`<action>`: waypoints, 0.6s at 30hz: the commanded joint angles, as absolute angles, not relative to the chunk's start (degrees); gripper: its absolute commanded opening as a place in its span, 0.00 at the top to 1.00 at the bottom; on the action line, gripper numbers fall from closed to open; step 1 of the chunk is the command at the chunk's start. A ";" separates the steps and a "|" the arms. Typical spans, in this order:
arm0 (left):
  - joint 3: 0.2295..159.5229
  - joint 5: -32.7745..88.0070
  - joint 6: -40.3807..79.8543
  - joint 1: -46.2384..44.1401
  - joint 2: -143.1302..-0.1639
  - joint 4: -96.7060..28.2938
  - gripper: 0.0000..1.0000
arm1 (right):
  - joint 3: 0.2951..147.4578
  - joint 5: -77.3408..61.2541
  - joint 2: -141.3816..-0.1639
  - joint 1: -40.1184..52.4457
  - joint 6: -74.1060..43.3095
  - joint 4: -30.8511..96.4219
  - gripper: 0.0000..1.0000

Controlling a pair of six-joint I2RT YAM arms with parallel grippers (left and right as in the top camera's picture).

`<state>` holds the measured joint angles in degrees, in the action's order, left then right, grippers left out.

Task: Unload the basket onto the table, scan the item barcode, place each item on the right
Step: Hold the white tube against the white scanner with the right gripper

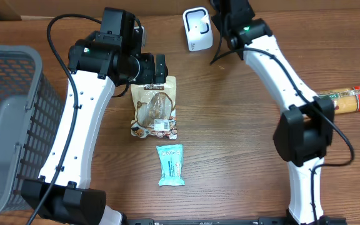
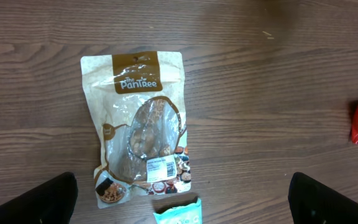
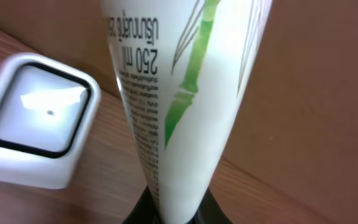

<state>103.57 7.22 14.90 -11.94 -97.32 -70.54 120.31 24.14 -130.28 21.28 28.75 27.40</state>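
The right gripper (image 3: 173, 214) is pressed together on the narrow end of a white 250 ml tube (image 3: 179, 93). The tube widens away from the dark fingers (image 3: 143, 208) and carries a green bamboo-stalk drawing and small printed text. In the right wrist view the tube stands near a white barcode scanner (image 3: 36, 124) with a black-framed window. The scanner rests on the wooden table (image 1: 230, 125) at its far edge, and a brown cardboard wall (image 3: 316, 93) rises behind it. No barcode can be made out on the side of the tube that shows. The left gripper (image 2: 184, 202) is spread wide and pinches nothing. It hangs above a brown Pantree snack pouch (image 2: 138, 124), which lies flat on the table with its white label near the lower end. Just below the pouch lies a teal packet (image 1: 170, 164), apart from it. A red-and-yellow package (image 1: 349, 100) lies at the right edge of the table, beside the right arm. A grey mesh basket (image 1: 5, 112) stands at the left edge
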 commanded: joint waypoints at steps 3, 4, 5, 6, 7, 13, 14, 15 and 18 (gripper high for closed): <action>103.88 6.85 15.44 -11.79 -97.82 -70.43 0.01 | 121.47 33.04 -134.10 23.83 37.21 20.47 0.96; 103.88 6.85 15.44 -11.79 -97.82 -70.43 0.01 | 121.47 33.28 -134.85 24.10 37.91 19.22 0.96; 103.88 6.85 15.44 -11.79 -97.82 -70.41 0.00 | 121.47 33.63 -135.55 24.29 38.02 18.11 0.96; 103.88 6.85 15.46 -11.79 -97.82 -70.43 0.01 | 121.47 34.11 -135.98 24.43 38.04 17.28 0.96; 103.88 6.85 15.44 -11.79 -97.82 -70.43 0.00 | 121.47 34.63 -136.68 24.58 38.04 16.51 0.96; 103.88 6.85 15.44 -11.79 -97.82 -70.43 0.00 | 121.47 38.68 -140.03 24.75 38.04 15.20 0.96; 103.88 6.85 15.46 -11.79 -97.82 -70.41 0.00 | 121.47 39.33 -140.49 24.75 38.04 15.33 0.96; 103.88 6.85 15.46 -11.79 -97.82 -70.43 0.00 | 121.47 39.90 -140.97 24.75 38.02 15.70 0.96; 103.88 6.85 15.46 -11.79 -97.82 -70.43 0.00 | 121.21 40.91 -141.27 24.82 37.98 16.29 0.96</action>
